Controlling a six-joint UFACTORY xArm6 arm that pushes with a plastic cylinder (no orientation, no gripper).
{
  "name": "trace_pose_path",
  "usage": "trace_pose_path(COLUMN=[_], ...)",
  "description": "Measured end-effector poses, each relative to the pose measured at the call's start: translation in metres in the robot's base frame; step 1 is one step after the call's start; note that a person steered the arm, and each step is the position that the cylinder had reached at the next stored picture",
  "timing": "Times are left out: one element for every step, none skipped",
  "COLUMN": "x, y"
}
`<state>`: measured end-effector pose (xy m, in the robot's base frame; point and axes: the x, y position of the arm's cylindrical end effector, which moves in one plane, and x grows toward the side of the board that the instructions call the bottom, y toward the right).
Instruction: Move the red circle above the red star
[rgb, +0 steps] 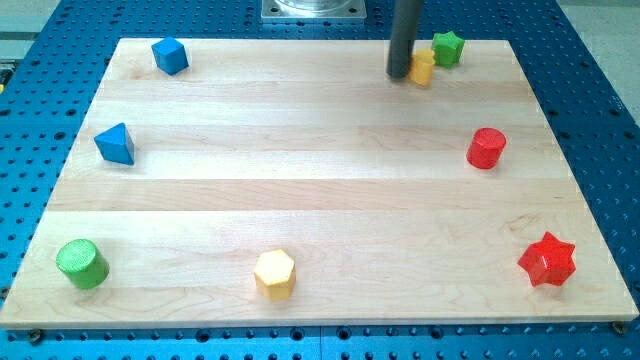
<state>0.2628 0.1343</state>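
The red circle (487, 147) stands near the board's right edge, at mid height. The red star (547, 260) lies at the view's lower right, below and a little right of the circle. My tip (400, 73) is at the view's top, right of centre, touching the left side of a small yellow block (423, 68). The tip is well up and left of the red circle, far from the red star.
A green star (447, 47) sits just up and right of the yellow block. A blue cube (170, 55) is at top left, a blue triangle (116, 144) at left, a green circle (81, 264) at bottom left, a yellow hexagon (274, 273) at bottom centre. The wooden board (300, 180) lies on a blue perforated table.
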Motion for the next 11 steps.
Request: trace_pose_path(x=[0.026,0.062,0.07,0.155,0.242,0.245,0.232,0.187,0.255,0.337,0.354], y=[0.003,0.024,0.037,0.057,0.073,0.078,0.074,0.125,0.194,0.167,0.109])
